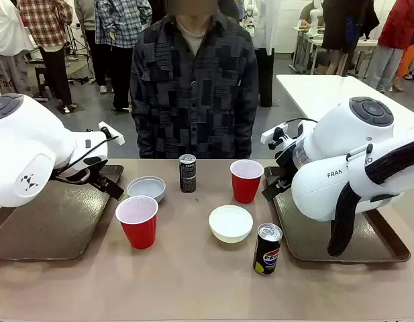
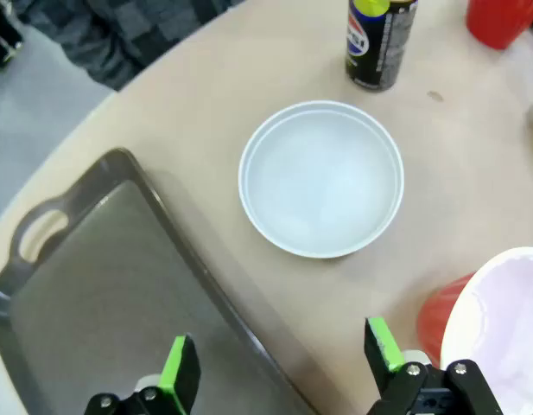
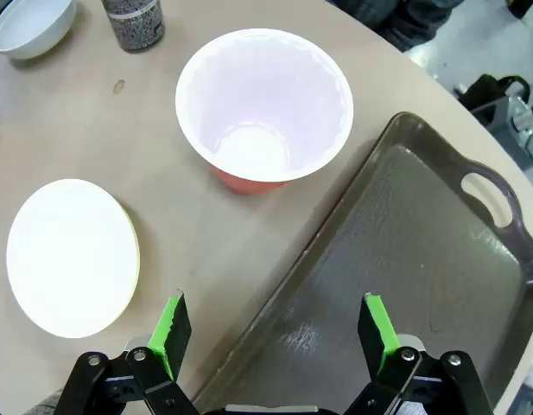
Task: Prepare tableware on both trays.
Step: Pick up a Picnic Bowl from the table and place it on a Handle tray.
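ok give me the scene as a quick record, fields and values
left tray: bare where visible
right tray: bare where visible
on table, between trays: left cup, right cup (both upright, empty), left bowl, right bowl, slim can, Pepsi can
left gripper: open, over left tray's rim
right gripper: open, over right tray's rim

arms (image 1: 32, 157) white, rounded | cable (image 1: 342, 221) black | claw pads (image 2: 175, 367) green | person's shirt (image 1: 193, 94) dark checked

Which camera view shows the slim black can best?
The front view: the slim black can stands whole and upright. The left wrist view shows the can cut off at the picture's top edge; the right wrist view shows the can likewise.
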Action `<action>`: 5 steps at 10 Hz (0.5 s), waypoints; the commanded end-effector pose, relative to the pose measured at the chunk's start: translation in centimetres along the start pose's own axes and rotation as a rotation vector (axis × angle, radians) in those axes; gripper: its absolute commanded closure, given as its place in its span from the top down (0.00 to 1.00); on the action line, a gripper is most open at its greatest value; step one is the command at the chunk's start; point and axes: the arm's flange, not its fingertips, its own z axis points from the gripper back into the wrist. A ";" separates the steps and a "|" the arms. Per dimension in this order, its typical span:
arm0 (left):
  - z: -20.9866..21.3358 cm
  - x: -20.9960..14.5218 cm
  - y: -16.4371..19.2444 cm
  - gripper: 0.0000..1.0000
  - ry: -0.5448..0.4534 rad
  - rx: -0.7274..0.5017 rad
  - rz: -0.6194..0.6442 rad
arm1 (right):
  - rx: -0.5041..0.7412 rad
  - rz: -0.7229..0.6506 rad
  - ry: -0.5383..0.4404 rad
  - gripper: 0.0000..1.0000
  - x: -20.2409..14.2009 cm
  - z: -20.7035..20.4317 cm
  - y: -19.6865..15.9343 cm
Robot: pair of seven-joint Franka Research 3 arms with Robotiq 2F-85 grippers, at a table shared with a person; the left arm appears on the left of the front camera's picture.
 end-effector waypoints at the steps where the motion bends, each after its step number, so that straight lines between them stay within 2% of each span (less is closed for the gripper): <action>1: 0.0 0.0 0.0 1.00 0.000 0.000 0.000 | 0.000 0.000 0.000 1.00 0.0 0.0 0.0; 5: 0.0 0.0 0.0 1.00 0.000 0.000 0.000 | 0.000 0.000 0.000 1.00 0.0 0.0 0.0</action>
